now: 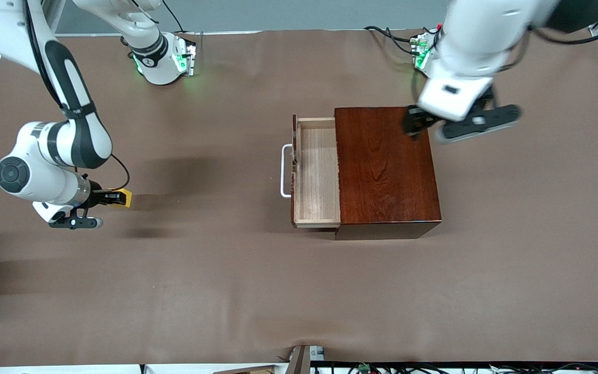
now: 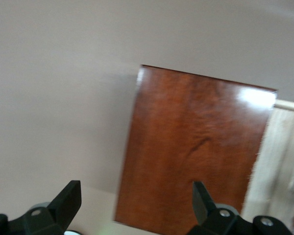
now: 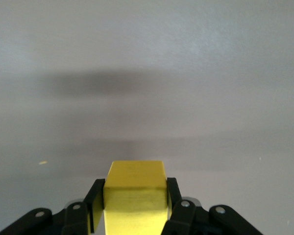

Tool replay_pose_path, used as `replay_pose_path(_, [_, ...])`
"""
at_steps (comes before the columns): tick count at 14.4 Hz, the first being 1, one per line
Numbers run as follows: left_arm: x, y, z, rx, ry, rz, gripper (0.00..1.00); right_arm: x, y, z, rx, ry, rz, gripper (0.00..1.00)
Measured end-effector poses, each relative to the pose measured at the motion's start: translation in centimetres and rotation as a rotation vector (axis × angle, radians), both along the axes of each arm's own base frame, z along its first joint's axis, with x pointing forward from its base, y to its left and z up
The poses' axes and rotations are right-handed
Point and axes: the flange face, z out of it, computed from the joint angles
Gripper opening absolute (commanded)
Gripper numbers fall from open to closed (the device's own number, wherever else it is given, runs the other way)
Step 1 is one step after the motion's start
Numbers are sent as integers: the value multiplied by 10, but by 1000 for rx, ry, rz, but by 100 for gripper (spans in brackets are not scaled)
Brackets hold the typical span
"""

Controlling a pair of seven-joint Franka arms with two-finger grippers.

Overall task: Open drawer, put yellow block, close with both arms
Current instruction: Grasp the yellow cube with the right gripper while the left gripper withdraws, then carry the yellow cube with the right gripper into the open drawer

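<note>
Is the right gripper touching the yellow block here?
Touching. The right wrist view shows the right gripper with a finger pressed flat against each side of the yellow block, no gap, holding it above the table.

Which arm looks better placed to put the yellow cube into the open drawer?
The right. Its pincer is shut on the yellow cube, over the table at its own end. The left pincer is open over the wooden box, holding nothing.

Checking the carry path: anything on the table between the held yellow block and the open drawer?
Nothing visible. The right gripper holds the yellow block over bare table; the drawer stands open and empty. The left gripper hovers over the box, open.
</note>
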Motion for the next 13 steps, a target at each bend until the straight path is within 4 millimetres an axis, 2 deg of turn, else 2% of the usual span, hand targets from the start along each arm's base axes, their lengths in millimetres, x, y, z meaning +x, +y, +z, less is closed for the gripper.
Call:
replay_pose_path(2, [-1,36,8,-4,4,-26,100,4,21,28,8,0,-36,0])
replay_pose_path(4, [-2,66,16,-9,0,-31,100,4,38,47,37,16,-88,0])
replay_pose_path(9, [-3,146,36,-13,-2,-80,100,10,72,79,58,41,-170,0])
replay_pose_path(11, [-2,158,37,-13,-1,-85,100,11,97,93,47,45,-227,0])
replay_pose_path(13, [-1,157,39,-14,-7,-86,100,8,137,108,28,45,-300,0])
